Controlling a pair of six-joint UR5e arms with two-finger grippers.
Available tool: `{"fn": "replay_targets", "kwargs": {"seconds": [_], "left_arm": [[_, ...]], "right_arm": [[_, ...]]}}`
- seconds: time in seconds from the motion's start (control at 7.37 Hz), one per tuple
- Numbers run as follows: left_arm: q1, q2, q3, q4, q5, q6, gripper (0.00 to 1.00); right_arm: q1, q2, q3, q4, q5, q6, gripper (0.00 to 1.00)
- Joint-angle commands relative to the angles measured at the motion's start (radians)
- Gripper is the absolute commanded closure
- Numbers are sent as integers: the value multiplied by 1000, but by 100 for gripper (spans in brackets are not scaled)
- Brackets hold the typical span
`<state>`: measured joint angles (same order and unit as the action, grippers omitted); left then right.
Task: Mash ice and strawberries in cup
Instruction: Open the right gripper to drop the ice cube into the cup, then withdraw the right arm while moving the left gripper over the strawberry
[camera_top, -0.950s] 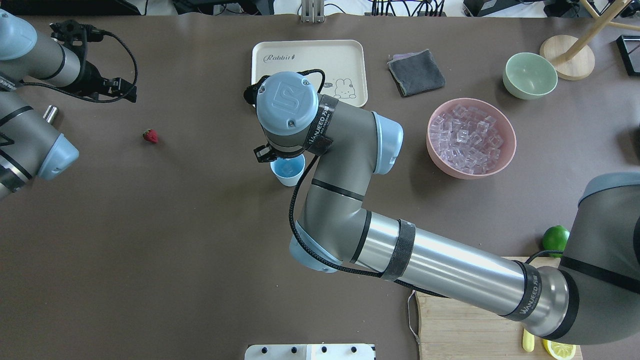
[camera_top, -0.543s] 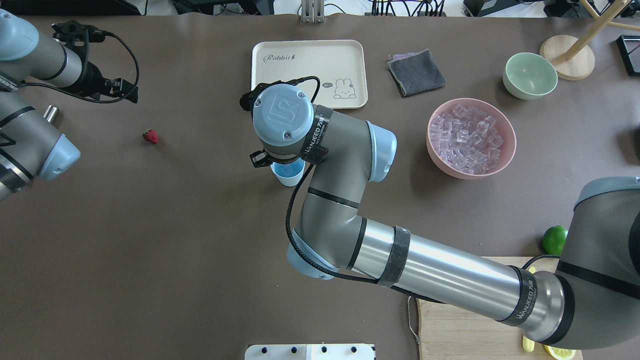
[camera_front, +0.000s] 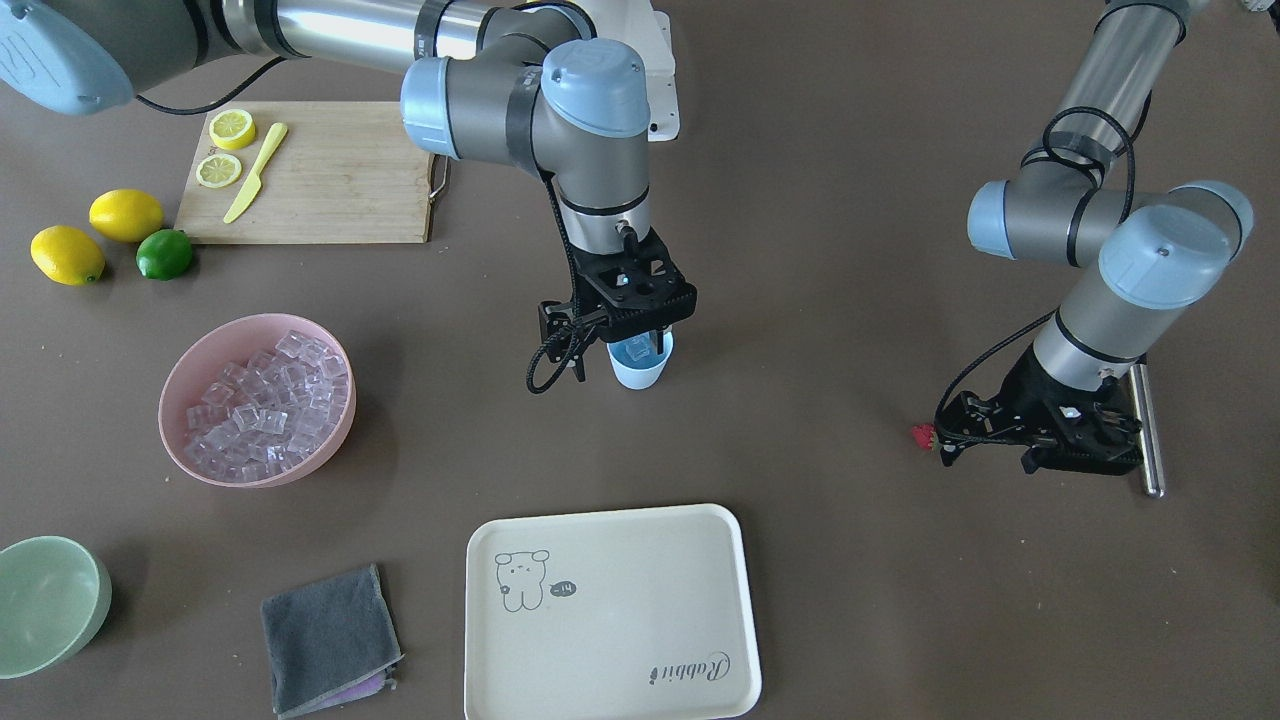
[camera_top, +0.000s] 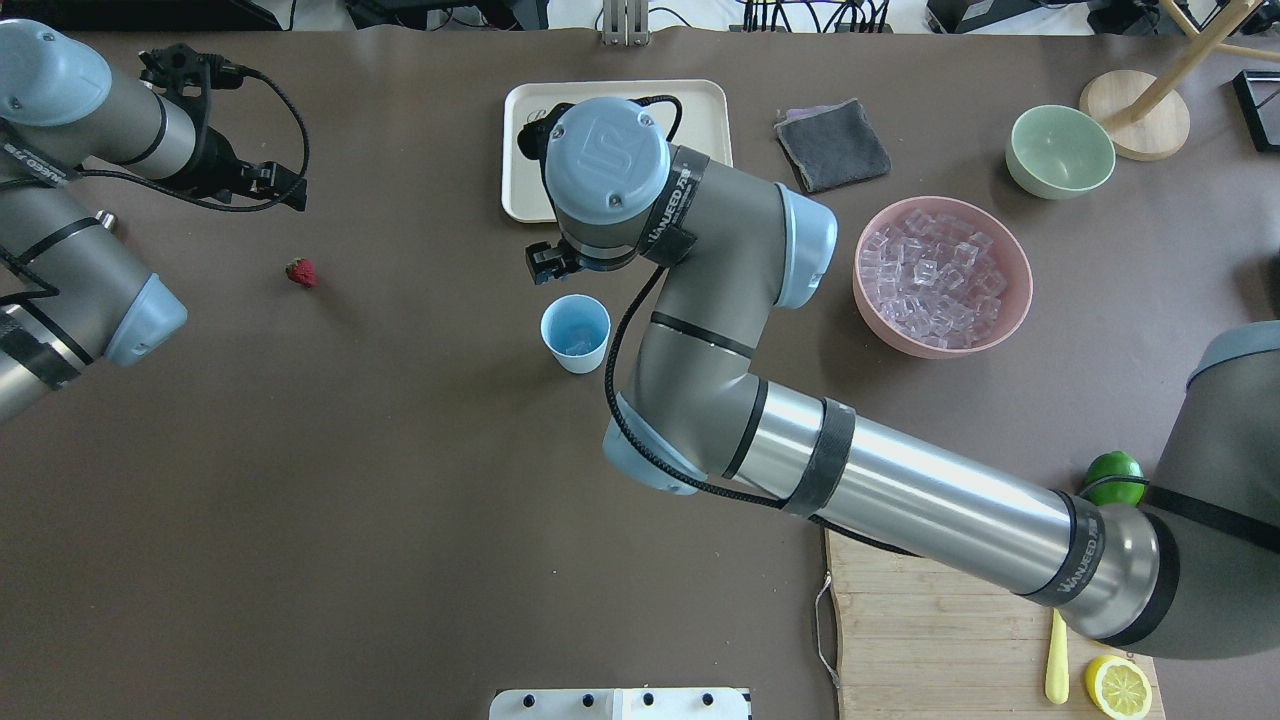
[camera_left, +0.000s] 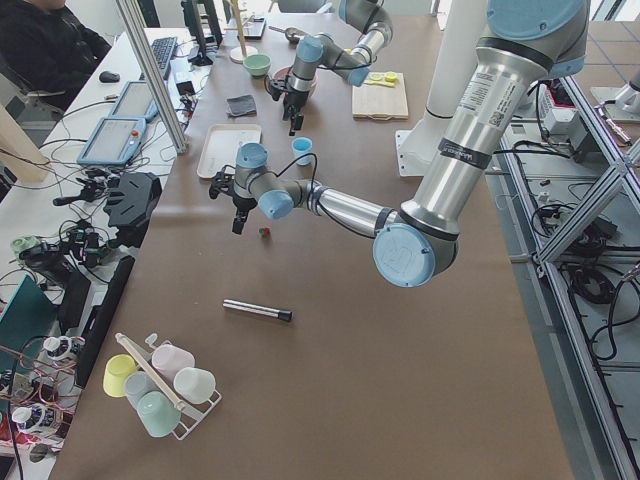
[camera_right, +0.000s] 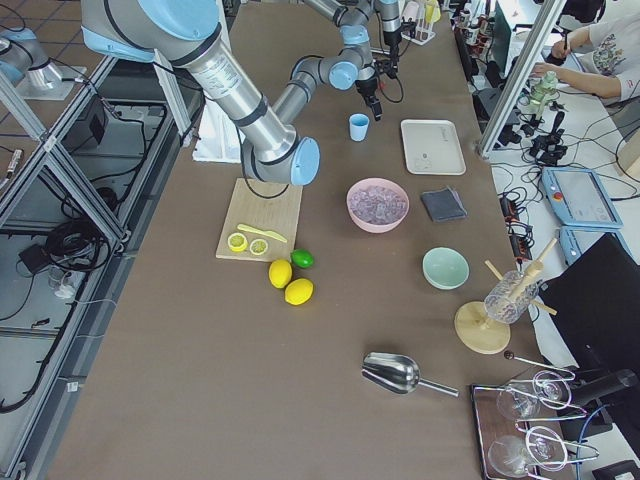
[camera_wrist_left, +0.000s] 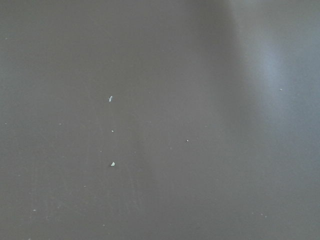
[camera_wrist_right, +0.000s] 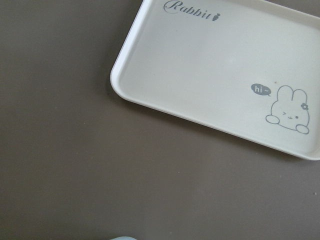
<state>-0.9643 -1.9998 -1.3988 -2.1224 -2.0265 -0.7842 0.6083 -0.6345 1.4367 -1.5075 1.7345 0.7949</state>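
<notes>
The light blue cup (camera_top: 575, 333) stands upright mid-table, and one clear ice cube (camera_front: 636, 350) lies inside it. My right gripper (camera_front: 635, 343) hovers just above the cup's rim on the tray side. It looks open, with nothing in it; in the overhead view its wrist hides the fingers. More ice (camera_top: 940, 277) fills the pink bowl (camera_top: 872, 318). The strawberry (camera_top: 300, 272) lies on the table at the left. My left gripper (camera_top: 287, 190) hangs near it, apart from it and open. The left wrist view holds only bare table.
A cream rabbit tray (camera_top: 520, 150) lies just beyond the cup. A grey cloth (camera_top: 833, 145) and a green bowl (camera_top: 1060, 150) sit at the back right. A cutting board (camera_front: 330, 180) with lemon slices, a knife, lemons and a lime is near the robot's right. A metal rod (camera_front: 1148, 430) lies by my left arm.
My right gripper has risen and drawn back from over the cup toward the tray, so the cup's mouth now shows from above. My left gripper has shifted a little toward the table's middle.
</notes>
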Motion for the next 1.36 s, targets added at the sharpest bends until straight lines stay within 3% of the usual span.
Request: {"fn": "replay_targets", "kwargs": {"seconds": [0.0, 0.14, 0.27, 0.41, 0.68, 0.95, 1.22], "left_arm": [[80, 15, -8, -5, 65, -18, 2], [134, 16, -15, -11, 115, -27, 2], [136, 22, -20, -10, 114, -35, 2], [134, 41, -17, -5, 114, -44, 2], [136, 59, -8, -22, 115, -41, 2], [128, 56, 14, -19, 114, -33, 5], [118, 49, 15, -10, 114, -32, 29]], "right_arm": [[250, -176, 130, 3, 284, -241, 1], [378, -298, 213, -5, 351, -398, 1], [534, -398, 209, -5, 526, -631, 1], [688, -500, 203, -7, 630, -836, 1], [848, -592, 147, -55, 715, -1165, 1], [933, -685, 152, -56, 734, -1316, 1], [956, -750, 174, -53, 744, -1396, 1]]}}
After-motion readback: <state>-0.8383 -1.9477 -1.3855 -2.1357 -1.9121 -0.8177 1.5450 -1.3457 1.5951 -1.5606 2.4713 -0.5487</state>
